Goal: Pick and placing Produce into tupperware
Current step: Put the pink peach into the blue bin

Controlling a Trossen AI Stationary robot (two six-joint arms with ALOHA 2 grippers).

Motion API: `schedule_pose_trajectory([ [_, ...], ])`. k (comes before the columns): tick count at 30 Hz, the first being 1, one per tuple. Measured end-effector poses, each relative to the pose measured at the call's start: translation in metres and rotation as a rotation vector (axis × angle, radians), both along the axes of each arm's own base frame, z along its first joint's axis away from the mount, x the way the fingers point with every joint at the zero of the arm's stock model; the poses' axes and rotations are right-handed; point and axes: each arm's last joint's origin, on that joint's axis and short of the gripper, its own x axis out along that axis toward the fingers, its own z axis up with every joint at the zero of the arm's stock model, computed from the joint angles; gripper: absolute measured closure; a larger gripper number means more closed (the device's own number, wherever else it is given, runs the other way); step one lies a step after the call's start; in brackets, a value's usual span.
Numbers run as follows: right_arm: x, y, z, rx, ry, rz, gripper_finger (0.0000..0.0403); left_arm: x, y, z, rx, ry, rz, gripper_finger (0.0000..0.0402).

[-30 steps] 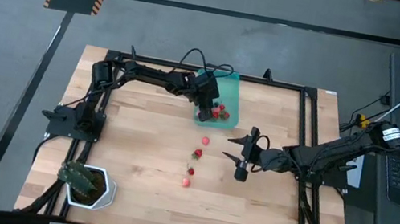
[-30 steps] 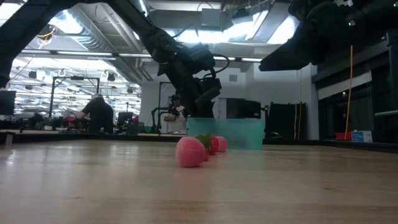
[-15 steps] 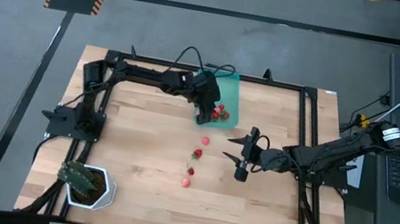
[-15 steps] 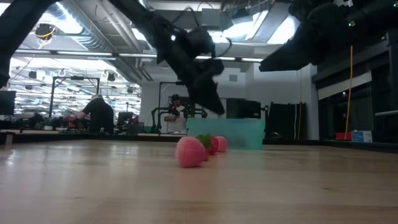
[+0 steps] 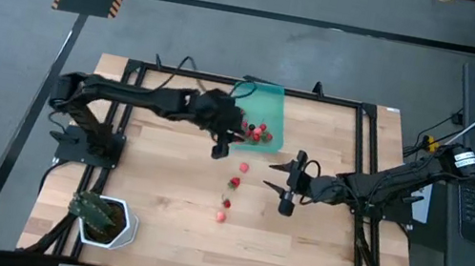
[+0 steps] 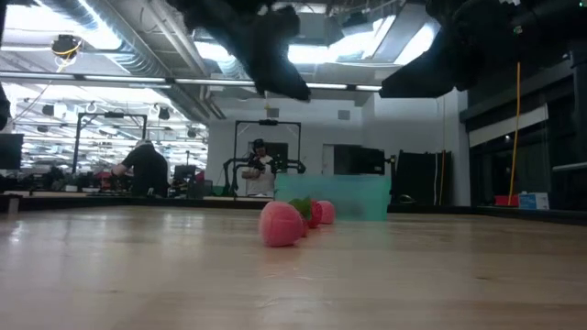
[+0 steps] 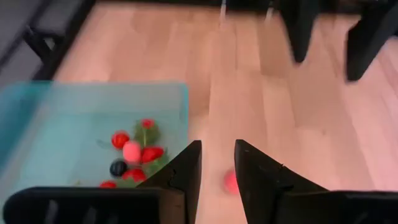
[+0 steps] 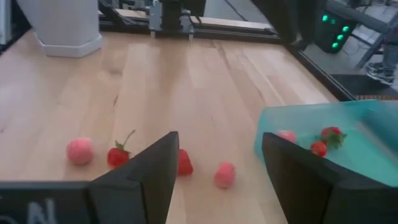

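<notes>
Produce (image 5: 232, 182) on table (image 5: 161, 188) between tupperware (image 5: 264, 108) and white pot (image 5: 111, 224)

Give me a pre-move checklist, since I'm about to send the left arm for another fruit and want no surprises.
1. Left pincer empty: ok, nothing between its fingers, which stand a little apart.
2. Left pincer clear of the tupperware: ok, it hangs well above the container's corner.
3. Fruit waiting on the table: ok, four lie in a line, the nearest fruit just below the container.
4. Earlier fruit inside the tupperware: ok, several red ones and a dark berry.
5. Right pincer out of the way: not ok, it hovers open right beside the fruit line.
</notes>
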Motion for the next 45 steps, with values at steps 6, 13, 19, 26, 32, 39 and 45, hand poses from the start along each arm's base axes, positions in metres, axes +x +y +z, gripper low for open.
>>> schedule_pose_trajectory([
  [6,0.001,0.002,0.001,0.029,-0.008,0.062,0.0171,-0.034,-0.032,-0.005,0.024,-0.123,0.001,0.0324],
  [13,0.002,0.003,0.006,0.045,-0.046,0.079,0.0171,-0.074,-0.065,-0.019,0.054,-0.307,-0.018,0.0332],
  [19,0.003,0.003,0.006,0.051,-0.054,0.079,0.0171,-0.106,-0.088,-0.029,0.067,-0.421,-0.050,0.0326],
  [26,0.003,0.003,0.007,0.075,-0.064,0.073,0.0171,-0.133,-0.106,-0.048,0.073,-0.479,-0.077,0.0312],
  [32,0.005,0.006,0.010,0.129,-0.046,0.105,0.0171,-0.147,-0.120,-0.063,0.101,-0.509,-0.053,0.0311],
  [39,0.017,0.013,0.018,0.071,0.114,0.114,0.0171,-0.155,-0.133,-0.067,0.130,-0.508,-0.025,0.0326],
  [45,0.029,0.017,0.011,0.044,0.280,0.096,0.0171,-0.159,-0.140,-0.068,0.160,-0.501,-0.005,0.0337],
])
